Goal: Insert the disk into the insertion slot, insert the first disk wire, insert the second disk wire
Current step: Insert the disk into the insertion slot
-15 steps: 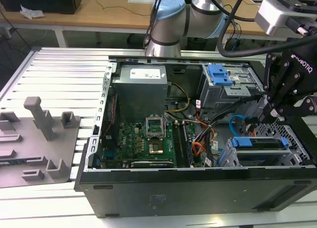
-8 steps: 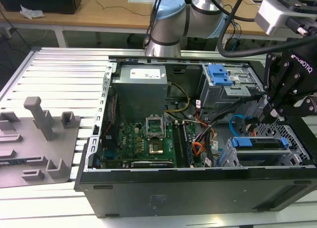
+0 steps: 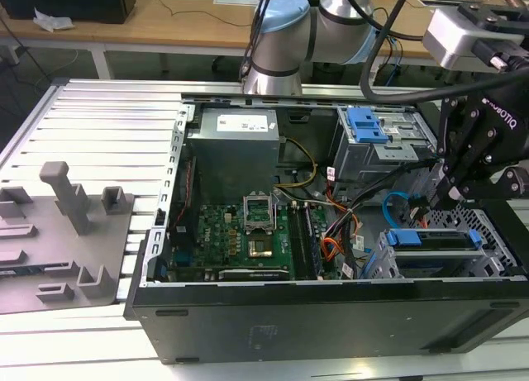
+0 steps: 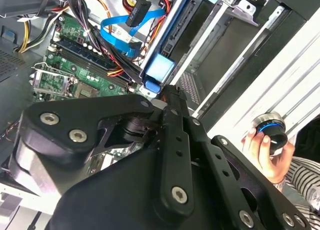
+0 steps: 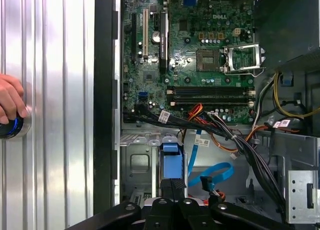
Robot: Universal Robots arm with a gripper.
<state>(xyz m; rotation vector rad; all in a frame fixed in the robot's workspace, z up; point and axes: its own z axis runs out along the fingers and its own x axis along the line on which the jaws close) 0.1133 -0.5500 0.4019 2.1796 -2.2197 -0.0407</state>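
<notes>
The gripper [image 5: 172, 183] — closed tight, nothing between — hovers near the blue end of the disk [image 5: 171, 161], sitting in the insertion slot [image 5: 136, 163].

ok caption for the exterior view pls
Gripper near the disk lying in the insertion slot of an open computer case

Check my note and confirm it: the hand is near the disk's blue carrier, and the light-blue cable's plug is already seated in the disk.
One thing is wrong. The hand is indeed near the disk, by its blue carrier. But the dark plug of the light-blue cable lies loose, apart from the disk and not seated in it. The first wrist view shows this.
</notes>
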